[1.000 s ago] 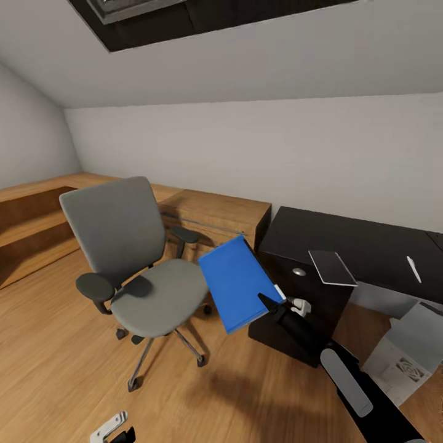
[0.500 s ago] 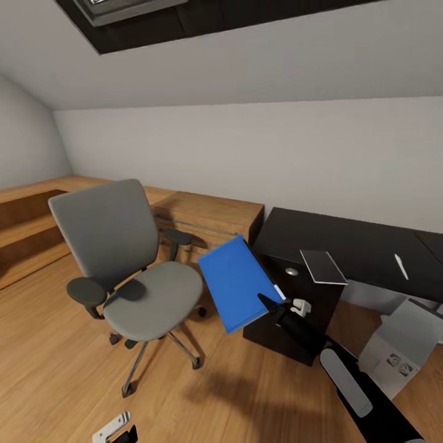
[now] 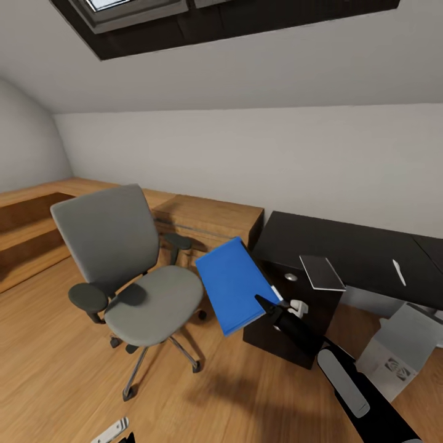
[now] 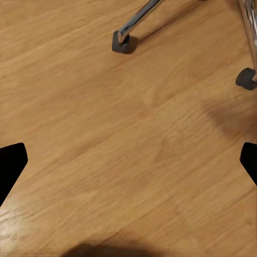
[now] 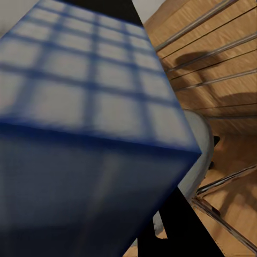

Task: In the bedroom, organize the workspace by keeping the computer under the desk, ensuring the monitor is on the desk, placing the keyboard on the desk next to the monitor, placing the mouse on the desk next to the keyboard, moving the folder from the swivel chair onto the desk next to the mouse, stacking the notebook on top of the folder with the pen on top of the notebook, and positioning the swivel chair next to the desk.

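My right gripper (image 3: 278,304) is shut on the lower corner of the blue folder (image 3: 235,283), which hangs tilted in the air between the swivel chair (image 3: 132,271) and the black desk (image 3: 363,246). The right wrist view has the folder (image 5: 80,134) close up and blurred. The grey chair seat is bare. On the desk lie the dark grey notebook (image 3: 322,272) near its front edge and the white pen (image 3: 399,272) further right. The light grey computer (image 3: 403,347) stands tilted on the floor by the desk. My left gripper (image 4: 128,166) is open over bare wood floor.
A light wooden drawer chest (image 3: 209,215) runs along the wall behind the chair, touching the desk's left end. The desk's black drawer unit (image 3: 289,320) is just behind my right gripper. Chair castors (image 4: 122,43) stand close to my left gripper. Open wood floor lies in front.
The whole picture has shifted, so the camera has turned slightly right and tilted up. The folder stays held in my right gripper at about the same place.
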